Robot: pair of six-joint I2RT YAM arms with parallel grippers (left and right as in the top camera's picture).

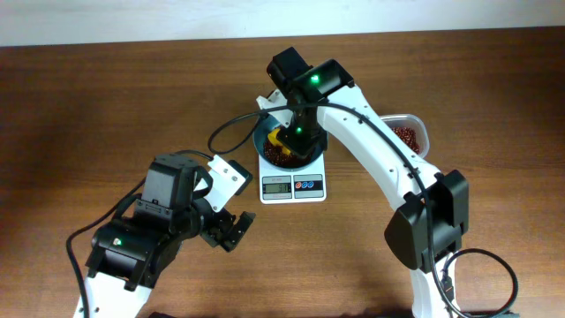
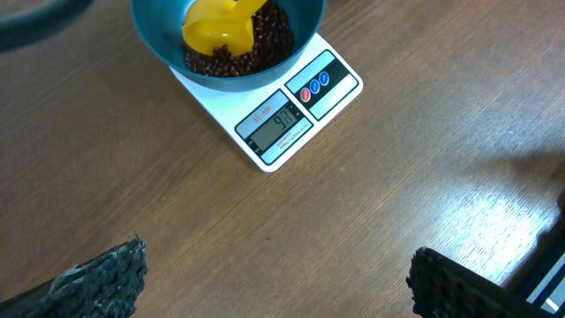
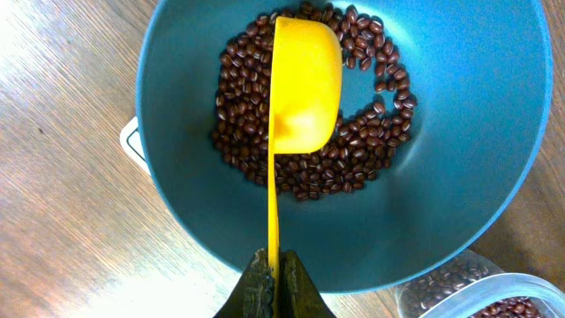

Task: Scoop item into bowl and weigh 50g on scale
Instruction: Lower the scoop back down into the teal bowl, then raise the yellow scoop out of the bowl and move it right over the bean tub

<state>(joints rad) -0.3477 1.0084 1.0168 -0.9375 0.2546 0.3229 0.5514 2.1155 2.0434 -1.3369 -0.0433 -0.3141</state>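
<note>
Teal-blue round bowl (image 3: 494, 132) of dark red-brown beans (image 3: 353, 163) sits on a white square scale (image 2: 284, 119); right pincer (image 3: 274, 284) pinches a yellow plastic scoop (image 3: 305, 88) over them; left pincer (image 2: 278, 278) spread above the wooden desk (image 2: 397, 194).

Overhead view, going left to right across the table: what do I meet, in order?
left hand → scale → clear tub
</note>
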